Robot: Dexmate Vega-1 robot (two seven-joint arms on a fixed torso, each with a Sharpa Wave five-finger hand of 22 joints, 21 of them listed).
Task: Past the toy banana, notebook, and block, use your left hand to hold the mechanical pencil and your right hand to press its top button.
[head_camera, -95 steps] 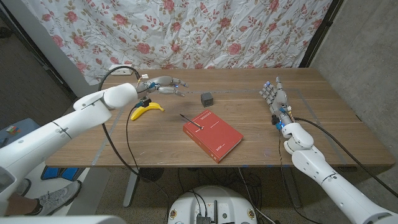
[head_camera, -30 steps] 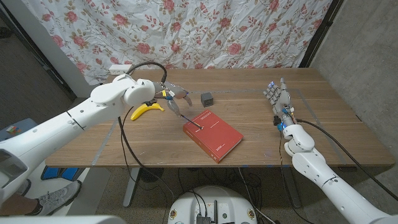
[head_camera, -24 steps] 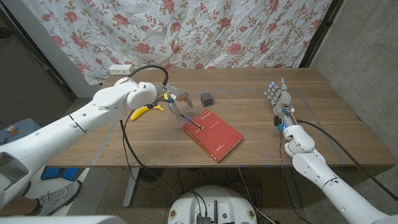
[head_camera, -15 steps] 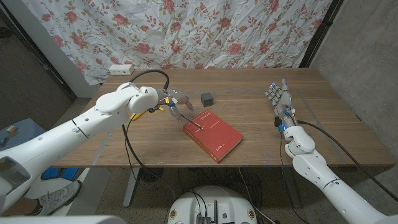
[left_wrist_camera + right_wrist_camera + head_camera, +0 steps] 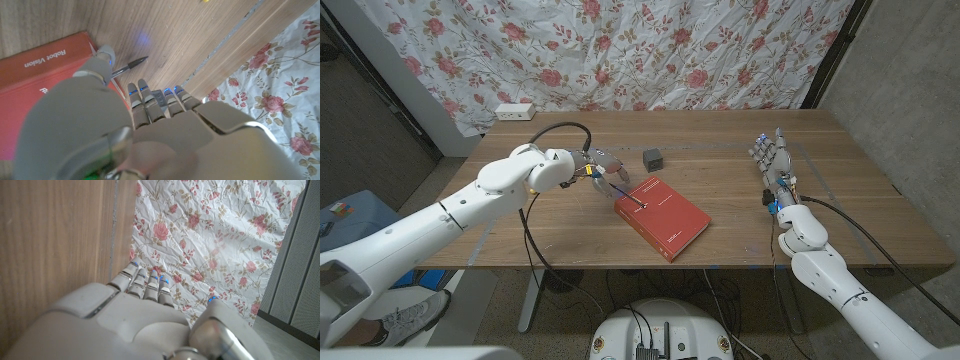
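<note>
In the head view the left hand (image 5: pixel 603 172) hangs over the wooden table (image 5: pixel 720 200) just beside the far-left corner of the red notebook (image 5: pixel 663 216), fingers spread and pointing down toward the table with nothing between them. The pencil (image 5: pixel 630 196) lies with one end on that corner of the notebook and the other end sticking out over the table, right under the hand. The dark block (image 5: pixel 652 157) sits behind the notebook, near the hand. The right hand (image 5: pixel 772 160) is held level in the air well apart at the right side of the table, fingers straight and close together, holding nothing.

In the left wrist view the left hand (image 5: pixel 130 130) shows from the back, its fingers (image 5: pixel 150 100) side by side and its thumb apart, just above the pencil (image 5: pixel 127 67), which crosses the notebook (image 5: pixel 45 65) edge out over bare wood. Whether the thumb touches it cannot be told.

In the right wrist view the right hand (image 5: pixel 145 315) reaches along the table edge toward the flowered curtain (image 5: pixel 210 235), fingers straight and empty.
</note>
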